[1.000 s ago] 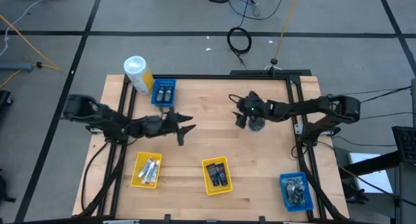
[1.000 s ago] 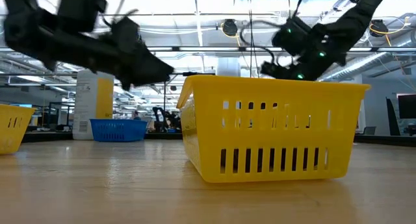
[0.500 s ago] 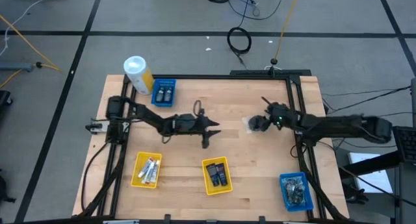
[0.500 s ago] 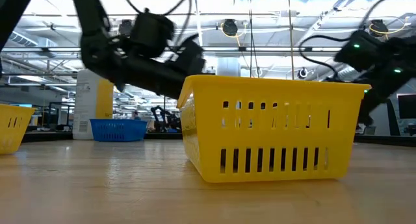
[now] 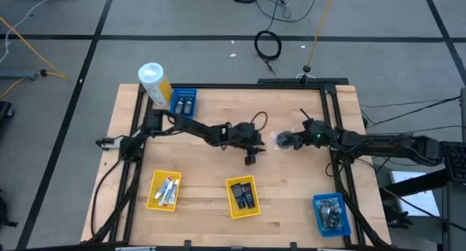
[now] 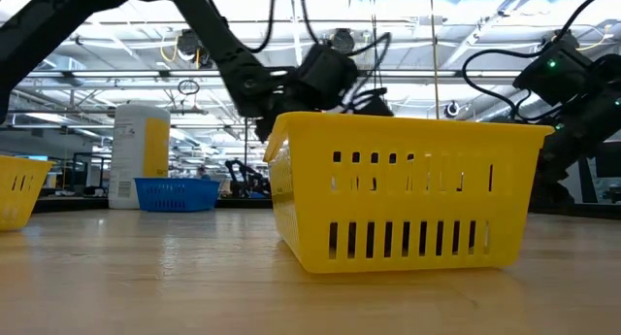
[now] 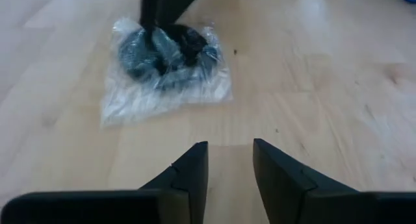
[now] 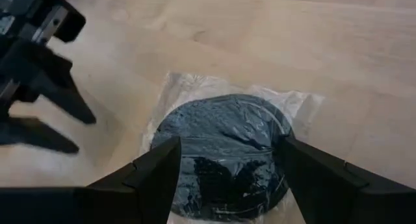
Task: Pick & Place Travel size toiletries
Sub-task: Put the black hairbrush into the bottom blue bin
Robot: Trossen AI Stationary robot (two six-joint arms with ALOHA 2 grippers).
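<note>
A roundish dark grey packet in clear wrap [image 8: 221, 130] lies flat on the wooden table [image 5: 218, 171], right of its middle [image 5: 279, 140]. My right gripper [image 8: 229, 149] reaches in from the right edge, slanting down. It is open, with one finger on each side of the packet. My left gripper [image 7: 231, 165] is stretched out from the left and stops a short way short of the packet [image 7: 162, 52]. It is open by a narrow gap, with nothing between the fingers. My right gripper's fingers [image 8: 159, 175] stand close against two opposite sides of the packet's dark round middle, over the flat wrap. Whether they touch it I cannot tell. The packet rests on the table.
Near the front edge stand a yellow tray with white tubes [image 5: 164, 190], a yellow tray with dark bottles [image 5: 242, 196] and a blue tray with grey packets [image 5: 331, 212]. Far left are a blue tray with bottles [image 5: 183, 103] and a white-and-yellow canister [image 5: 154, 82].
My left gripper has swept from the table's left toward the packet, sinking a little and turning. My right arm has drawn back toward the right edge and dropped, its wrist rolling, while its fingers moved right and down to the packet. The packet has kept its place.
</note>
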